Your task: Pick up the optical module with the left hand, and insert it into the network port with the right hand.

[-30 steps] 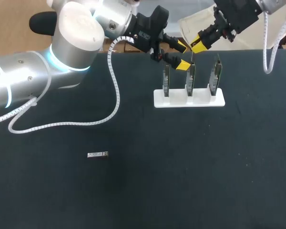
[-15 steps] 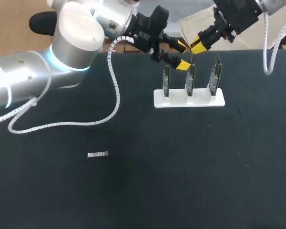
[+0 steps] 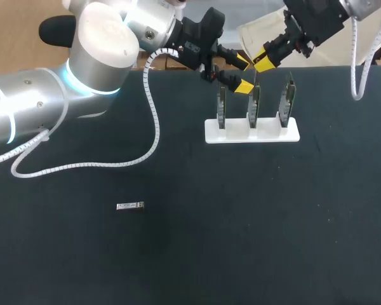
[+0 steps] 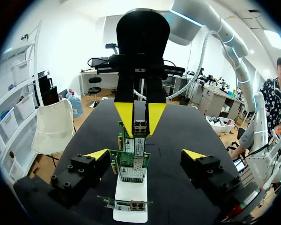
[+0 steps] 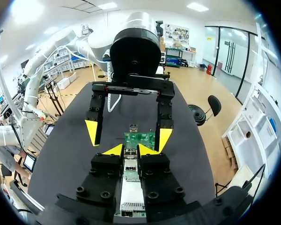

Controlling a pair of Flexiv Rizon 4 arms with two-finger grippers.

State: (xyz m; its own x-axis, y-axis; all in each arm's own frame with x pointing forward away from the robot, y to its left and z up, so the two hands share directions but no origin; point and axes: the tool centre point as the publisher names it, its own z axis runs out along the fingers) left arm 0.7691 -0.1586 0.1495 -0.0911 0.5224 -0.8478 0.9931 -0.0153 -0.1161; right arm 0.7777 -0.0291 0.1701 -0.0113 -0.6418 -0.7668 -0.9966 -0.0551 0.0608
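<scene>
Pinching narrowly, the right pincer (image 5: pixel 127 150) holds what looks like an optical module (image 4: pixel 140 126) at the port of the middle network card (image 3: pixel 254 108); the left pincer (image 4: pixel 145 154) gapes wide astride the cards (touching nothing). Nothing has moved lately, so insertion seems mid-seat. A spare module (image 3: pixel 129 205) lies at eight o'clock from the white stand (image 3: pixel 228 135).

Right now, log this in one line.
left fingers open by rack | right fingers shut on optical module at middle card | second module on table

The optical module (image 3: pixel 130 205) lies left, before the rack (image 3: pixel 252 130).
</scene>
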